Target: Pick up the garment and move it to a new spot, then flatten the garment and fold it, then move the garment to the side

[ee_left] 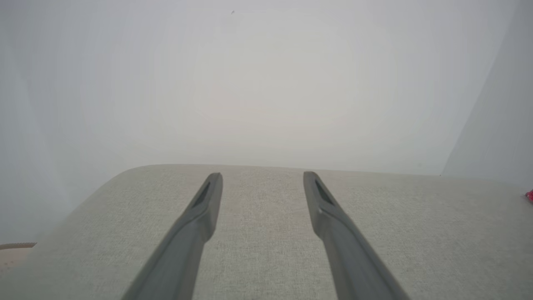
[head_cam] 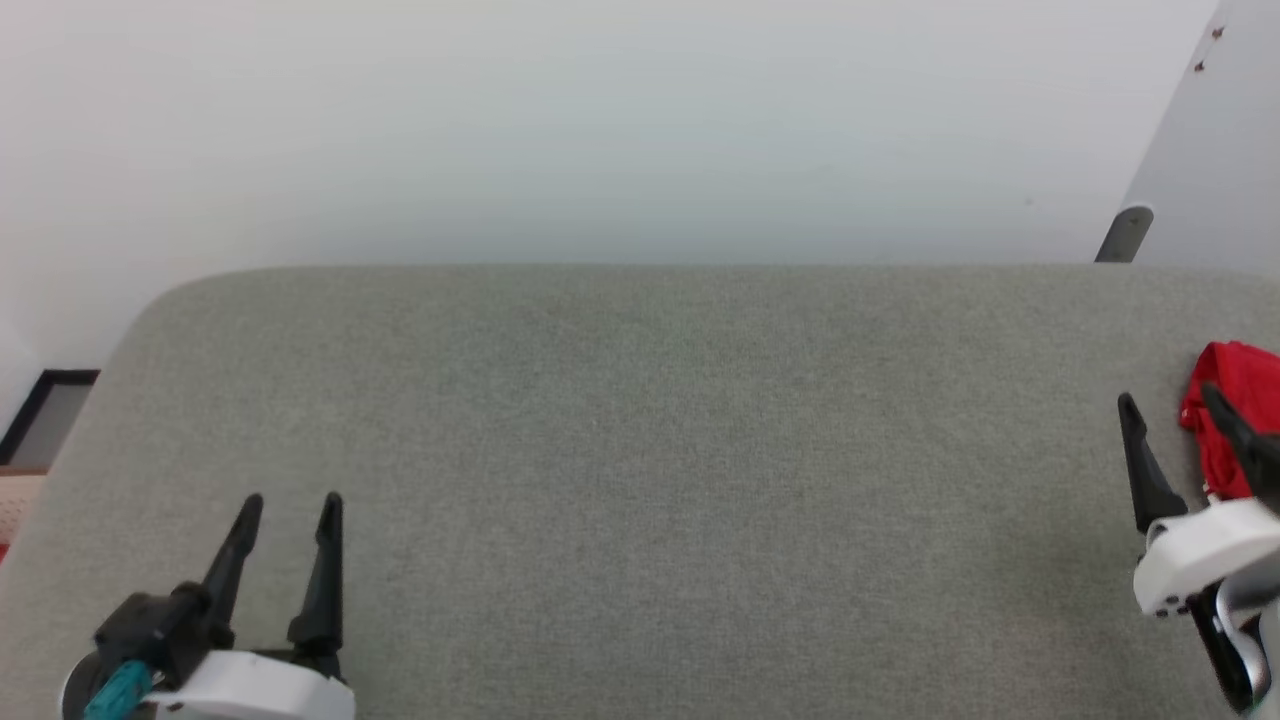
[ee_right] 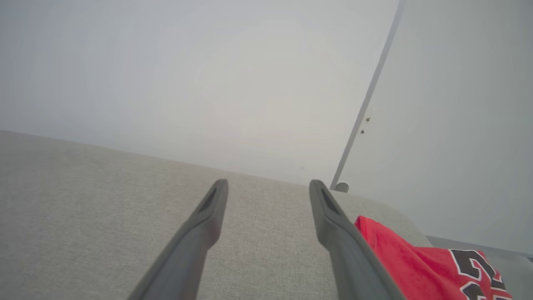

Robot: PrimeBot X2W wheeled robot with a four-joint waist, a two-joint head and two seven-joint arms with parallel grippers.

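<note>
The garment (head_cam: 1250,372) lay bunched at the table's (head_cam: 640,450) right edge, just beside the right gripper's (head_cam: 1168,398) outer finger and on its right. The left gripper (head_cam: 292,500) was well apart from it. Both grippers' fingers stood spread, holding nothing.

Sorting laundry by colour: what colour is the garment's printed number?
Black, outlined white, on the red garment; clearest in the right wrist view.

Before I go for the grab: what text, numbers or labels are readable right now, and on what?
"2": black digit with a white outline, on the red garment, seen in the right wrist view.
The character beside it is cut off by the picture's edge and cannot be read.
No other text is legible.
</note>
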